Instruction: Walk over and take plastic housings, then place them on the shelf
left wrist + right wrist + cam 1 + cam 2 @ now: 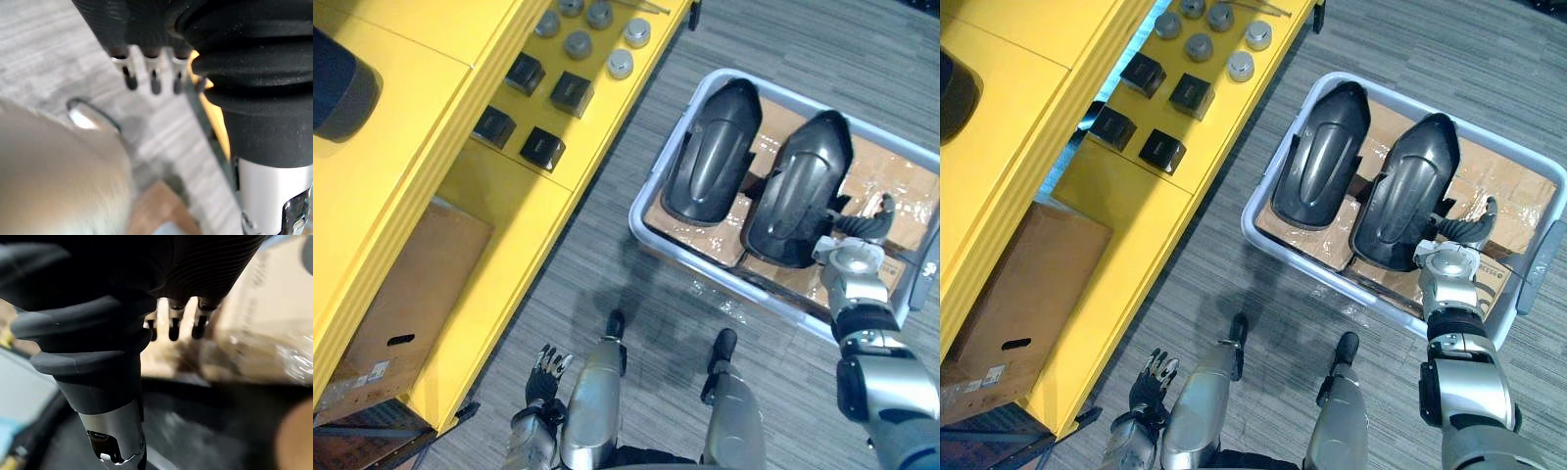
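Note:
Two dark grey plastic housings lie side by side in a pale bin [651,230] lined with cardboard, the left housing [713,152] and the right housing [801,191]. My right hand [864,227] hovers over the bin just past the near right end of the right housing, open, its fingers [173,328] straight and holding nothing. The housing's dark surface [210,431] shows close beneath it. My left hand [548,370] hangs low beside the yellow shelf [509,196], open and relaxed, with its fingers [154,81] over the grey floor.
The shelf's middle level carries several small black boxes [570,93] and grey round caps [621,65]. A cardboard box [411,294] sits on a lower level. A dark rounded object [337,93] rests on the top level at far left. Grey carpet separates shelf and bin.

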Motion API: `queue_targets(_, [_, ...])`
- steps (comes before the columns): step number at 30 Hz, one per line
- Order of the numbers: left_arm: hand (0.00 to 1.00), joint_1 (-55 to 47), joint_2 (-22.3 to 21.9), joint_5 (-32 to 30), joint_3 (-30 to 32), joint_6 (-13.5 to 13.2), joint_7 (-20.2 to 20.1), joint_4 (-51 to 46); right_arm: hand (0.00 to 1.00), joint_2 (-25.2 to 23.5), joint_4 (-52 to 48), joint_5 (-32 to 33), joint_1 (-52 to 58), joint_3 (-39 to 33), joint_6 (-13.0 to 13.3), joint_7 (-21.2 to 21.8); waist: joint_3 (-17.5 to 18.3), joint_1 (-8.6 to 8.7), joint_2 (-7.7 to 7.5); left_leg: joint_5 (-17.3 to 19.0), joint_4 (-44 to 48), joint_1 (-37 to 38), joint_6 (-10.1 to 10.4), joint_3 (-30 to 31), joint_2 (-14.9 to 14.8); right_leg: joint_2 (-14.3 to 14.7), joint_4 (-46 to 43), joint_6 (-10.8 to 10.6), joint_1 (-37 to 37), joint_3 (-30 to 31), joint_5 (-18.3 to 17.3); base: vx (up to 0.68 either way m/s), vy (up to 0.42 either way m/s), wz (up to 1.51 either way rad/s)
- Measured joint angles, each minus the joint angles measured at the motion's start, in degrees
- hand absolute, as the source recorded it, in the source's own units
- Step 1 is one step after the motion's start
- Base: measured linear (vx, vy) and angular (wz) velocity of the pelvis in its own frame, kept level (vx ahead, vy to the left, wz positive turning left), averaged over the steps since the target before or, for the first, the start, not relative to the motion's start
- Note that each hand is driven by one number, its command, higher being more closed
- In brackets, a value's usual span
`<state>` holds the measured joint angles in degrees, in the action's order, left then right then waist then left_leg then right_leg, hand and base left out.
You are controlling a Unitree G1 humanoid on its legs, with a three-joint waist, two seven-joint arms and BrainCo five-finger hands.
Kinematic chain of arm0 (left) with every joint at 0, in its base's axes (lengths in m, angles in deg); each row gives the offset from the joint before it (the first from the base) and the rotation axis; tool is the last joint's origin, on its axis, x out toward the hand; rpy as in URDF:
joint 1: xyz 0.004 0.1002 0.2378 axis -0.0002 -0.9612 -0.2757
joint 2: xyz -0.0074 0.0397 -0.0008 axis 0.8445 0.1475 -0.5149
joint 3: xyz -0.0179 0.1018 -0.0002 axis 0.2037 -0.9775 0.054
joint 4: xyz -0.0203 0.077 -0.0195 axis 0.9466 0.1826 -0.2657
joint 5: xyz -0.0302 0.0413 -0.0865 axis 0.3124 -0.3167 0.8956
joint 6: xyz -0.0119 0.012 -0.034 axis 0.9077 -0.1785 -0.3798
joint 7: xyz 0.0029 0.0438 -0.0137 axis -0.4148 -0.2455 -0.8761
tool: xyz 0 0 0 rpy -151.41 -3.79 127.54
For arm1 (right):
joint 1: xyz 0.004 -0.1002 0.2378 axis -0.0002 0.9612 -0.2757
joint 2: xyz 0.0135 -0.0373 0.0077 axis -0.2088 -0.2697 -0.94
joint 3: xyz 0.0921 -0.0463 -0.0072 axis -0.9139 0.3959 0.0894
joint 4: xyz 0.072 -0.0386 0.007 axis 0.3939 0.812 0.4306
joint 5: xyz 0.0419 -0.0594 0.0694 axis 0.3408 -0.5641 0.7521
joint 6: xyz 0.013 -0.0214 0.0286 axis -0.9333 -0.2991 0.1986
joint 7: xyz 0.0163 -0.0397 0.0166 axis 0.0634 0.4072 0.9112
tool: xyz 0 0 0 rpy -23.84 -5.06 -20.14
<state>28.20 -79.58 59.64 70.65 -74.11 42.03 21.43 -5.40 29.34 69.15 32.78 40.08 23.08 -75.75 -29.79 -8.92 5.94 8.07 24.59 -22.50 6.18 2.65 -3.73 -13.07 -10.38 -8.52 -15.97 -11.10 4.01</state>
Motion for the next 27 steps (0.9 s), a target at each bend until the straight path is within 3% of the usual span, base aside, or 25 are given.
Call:
queue_targets(1, [0.00, 0.10, -0.01, 0.04, -0.38, -0.04, 0.01, 0.10, 1.00, 1.34, 0.85, -0.56, -0.96, 0.75, -0.15, 0.11, -0.29, -0.06, 0.59, -0.03, 0.09, -0.13, -0.05, 0.14, 0.08, -0.06, -0.15, -0.02, -0.06, -0.12, -0.02, 0.03, 0.018, 0.06])
queue_targets(5, [0.00, 1.61, 0.08, 0.76, -2.74, -0.53, -0.02, 2.20, 1.00, 6.63, 4.31, -2.72, -4.63, 1.59, -1.46, 0.60, -0.55, -0.64, 2.88, -0.13, 1.02, -2.57, -0.02, 1.41, 0.46, -0.57, -2.18, -0.07, -2.30, -1.40, -1.02, -0.01, 0.015, 0.14])
queue_targets(10, [0.00, 2.54, 0.20, 1.37, -4.49, -1.06, -0.01, 2.53, 1.00, 11.41, 7.31, -6.15, -5.28, 1.62, -4.98, 1.63, -0.39, -2.51, 3.68, -1.16, 0.15, -4.11, 0.28, 2.04, 1.20, -1.72, -4.71, 0.37, -4.92, -2.20, -2.38, -0.02, -0.002, 0.12])
queue_targets(12, [0.00, 2.86, 0.44, 2.41, -6.22, -1.08, -0.02, 3.90, 1.00, 14.18, 8.80, -7.47, -5.35, 1.57, -6.85, 3.31, 0.27, -3.08, 4.68, -1.79, -0.25, -5.10, 0.38, 3.18, 1.50, -1.96, -5.08, 0.57, -5.48, -3.38, -2.63, 0.00, -0.001, 0.23])
queue_targets(20, [0.00, 2.27, 0.78, 2.49, -8.48, -1.22, -0.05, 6.78, 1.00, 13.51, 11.65, -17.41, -6.29, 3.68, -12.69, 3.08, 1.00, -3.40, 5.75, -2.35, -1.30, -4.41, 0.65, 3.92, 1.14, -1.83, -5.99, 0.67, -5.15, -4.53, -3.22, 0.03, -0.015, 0.06])
queue_targets(24, [0.00, 1.79, 0.88, 2.49, -8.81, -1.26, 0.02, 5.90, 1.00, 11.42, 12.35, -20.47, -5.67, 3.96, -12.64, 1.15, 1.00, -3.35, 5.76, -2.35, -1.99, -2.80, 0.65, 3.83, 0.82, -1.85, -5.93, 0.77, -3.78, -4.63, -3.57, 0.00, 0.000, 0.00])
queue_targets(27, [0.00, 0.56, 0.92, 2.49, -8.84, -1.50, 0.15, 3.59, 1.00, 10.08, 12.35, -21.51, -5.31, 4.09, -10.11, -0.64, 1.00, -3.12, 5.75, -2.34, -2.21, -1.86, 0.66, 3.81, 0.52, -1.62, -5.85, 0.82, -2.87, -4.77, -3.78, 0.02, -0.002, -0.01])
